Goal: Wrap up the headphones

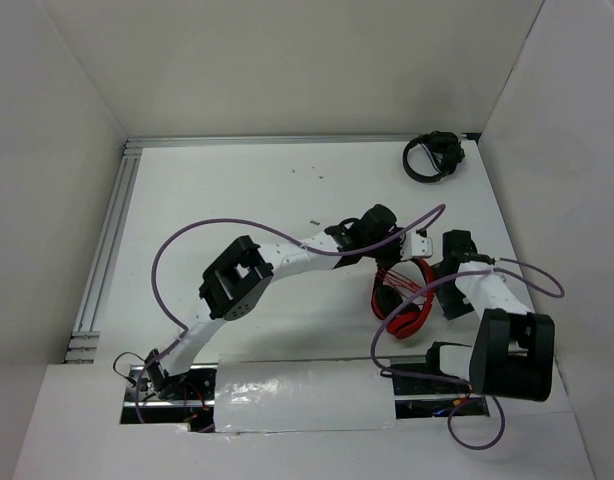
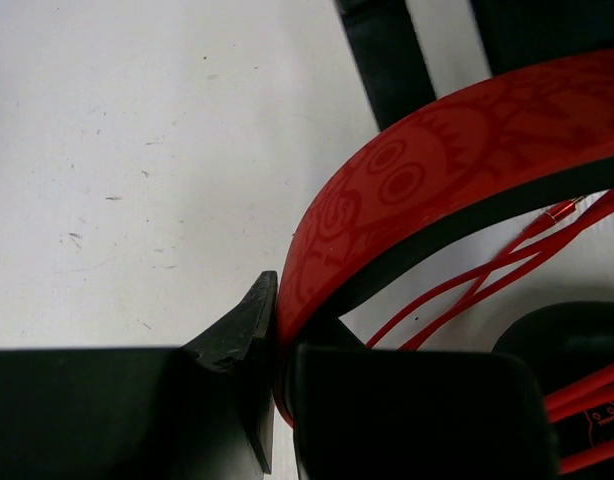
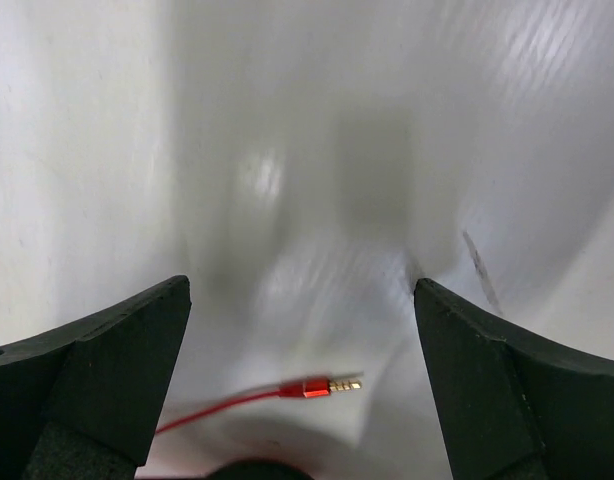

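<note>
The left tool (image 2: 279, 370) pinches the headphones (image 2: 437, 170) by the band, right of centre on the tabletop (image 3: 287, 150). The right tool (image 3: 302, 290) is spread above the plug (image 3: 322, 385). Likely risks: the thin cable (image 3: 222, 408) escaping its 2 pads, or slack loops sliding off.

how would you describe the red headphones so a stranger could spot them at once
On the white table, look right of centre, towards the near edge. There lie red over-ear headphones with a black-lined headband and thin red cable, held by the left hand. The only other pair, all-black headphones, sits in the far right corner.
</note>
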{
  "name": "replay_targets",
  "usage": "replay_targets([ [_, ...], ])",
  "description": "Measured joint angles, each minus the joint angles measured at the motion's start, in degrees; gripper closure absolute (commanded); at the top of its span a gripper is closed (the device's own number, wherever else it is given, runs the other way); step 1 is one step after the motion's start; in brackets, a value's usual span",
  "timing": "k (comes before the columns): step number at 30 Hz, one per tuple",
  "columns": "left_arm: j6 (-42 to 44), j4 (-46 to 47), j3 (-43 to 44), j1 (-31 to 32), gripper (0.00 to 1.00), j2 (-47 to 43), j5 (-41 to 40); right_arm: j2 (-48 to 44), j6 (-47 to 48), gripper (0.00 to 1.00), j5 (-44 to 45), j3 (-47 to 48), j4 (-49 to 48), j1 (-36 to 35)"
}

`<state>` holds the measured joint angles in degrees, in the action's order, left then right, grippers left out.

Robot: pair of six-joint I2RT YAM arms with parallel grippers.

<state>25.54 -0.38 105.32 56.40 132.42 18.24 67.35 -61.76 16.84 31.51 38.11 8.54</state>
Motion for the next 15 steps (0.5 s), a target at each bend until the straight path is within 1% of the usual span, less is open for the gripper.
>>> replay_targets([
  [4, 0.1, -0.3, 0.5, 0.1, 1.00, 0.2, 0.0, 4.6, 0.1, 0.00, 1.6, 2.6, -0.5, 0.7],
  [8, 0.0, -3.0, 4.8, 0.4, 1.00, 2.6, -1.1, 4.4, 0.6, 0.00, 1.1, 3.2, -1.0, 2.0],
  [11, -0.2, -4.4, 7.5, 0.6, 1.00, 4.5, -2.9, 1.3, 1.9, 0.00, -0.9, 3.8, -1.1, 4.1],
  [15, -1.5, -7.4, 11.5, 0.7, 1.00, 6.2, -3.9, -6.9, 5.2, 0.00, -5.1, 4.1, -1.3, 5.0],
])
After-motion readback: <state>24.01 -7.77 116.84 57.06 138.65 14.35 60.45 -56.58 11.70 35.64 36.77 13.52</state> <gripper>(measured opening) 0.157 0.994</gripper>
